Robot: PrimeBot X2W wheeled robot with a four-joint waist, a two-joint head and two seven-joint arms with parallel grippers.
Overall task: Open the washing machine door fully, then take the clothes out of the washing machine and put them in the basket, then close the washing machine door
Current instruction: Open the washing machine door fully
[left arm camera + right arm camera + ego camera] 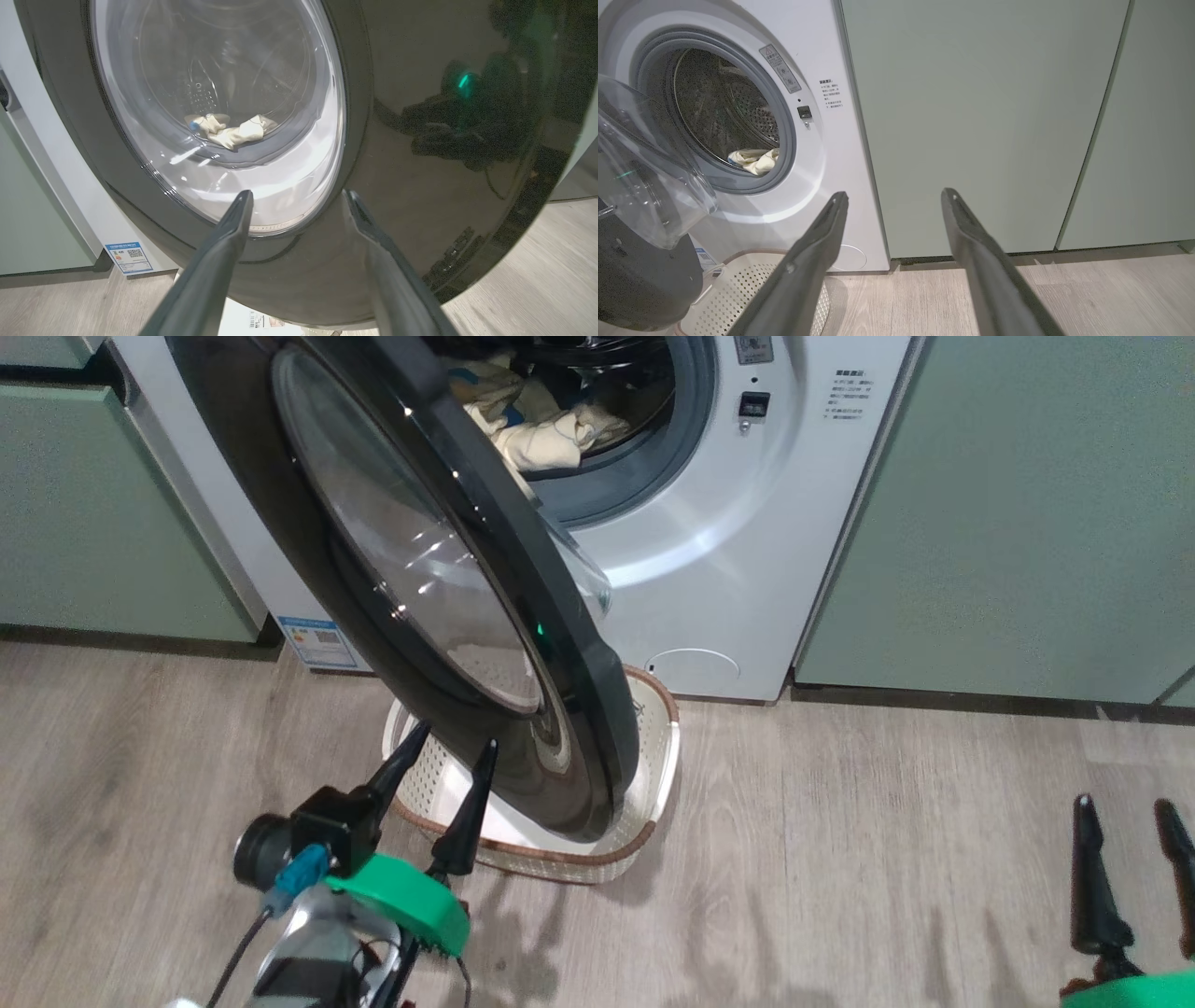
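Head view: the washing machine door (448, 616) stands swung partway out from the washing machine (747, 569), hinged on the machine's left side. The opening step is judged incomplete.

Its lower rim overhangs the basket (653, 747), which sits on the floor directly in front of the washing machine, below the drum opening. That position is judged deliberate, so garments travel a short way. With the door at this angle, much of the basket is covered.

The left gripper (457, 735) is in front of the washing machine, at the outer face of the door's lower rim. Its fingers are spread wide and carry nothing. Left wrist view shows them straddling the bottom edge of the glass; contact with the rim cannot be confirmed. The placement is judged unsuited to pushing the door wider.

The right gripper (1123, 801) hangs well out from the washing machine, towards its right, with its fingers likewise apart and empty. It is judged to be on standby.

The clothes (541, 429) lie inside the washing machine at the front lip of the drum. They form a crumpled pale-yellow heap with a small blue piece; any print is too small to read. The door rim is glossy black and mirrors a green light. The glass bowl is clear and bulges towards the machine.
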